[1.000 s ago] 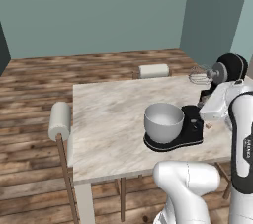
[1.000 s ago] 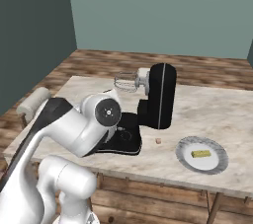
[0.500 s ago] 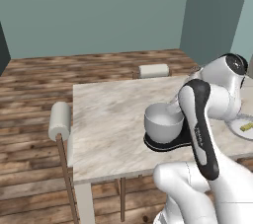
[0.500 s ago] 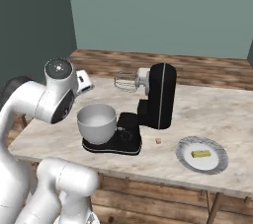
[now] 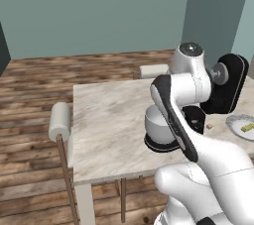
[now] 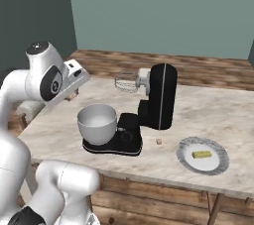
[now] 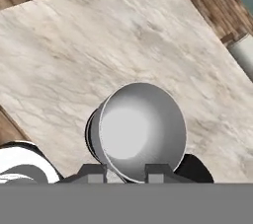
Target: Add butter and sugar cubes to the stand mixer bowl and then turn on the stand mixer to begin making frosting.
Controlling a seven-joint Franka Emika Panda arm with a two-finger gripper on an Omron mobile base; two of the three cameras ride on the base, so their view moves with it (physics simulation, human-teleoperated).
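Note:
The stand mixer bowl (image 6: 97, 122) is deep, silver-grey and empty, and it sits on the flat base of the glossy black stand mixer (image 6: 159, 97), whose head is tilted up with the whisk (image 6: 126, 82) in the air. In the hand view the stand mixer bowl (image 7: 141, 129) lies just beyond my gripper (image 7: 126, 173), which is open and holds nothing. The butter (image 6: 201, 154) lies on a shallow plate (image 6: 219, 162) to the right of the mixer. A small sugar cube (image 6: 158, 141) rests on the table between mixer and plate. My hand (image 6: 74, 73) hovers above and left of the bowl.
The marble table (image 7: 99, 45) stretches wide to the left of the bowl. Chairs with rounded backs stand at the table's left side (image 5: 60, 120) and far side (image 5: 151, 70). My own arm (image 5: 173, 110) covers part of the stand mixer bowl (image 5: 156, 126) in the left base view.
My arm has swung from low beside the mixer up and across to the left, so the hand now hangs over the bowl side. Bowl, butter, sugar cube and plate have not moved.

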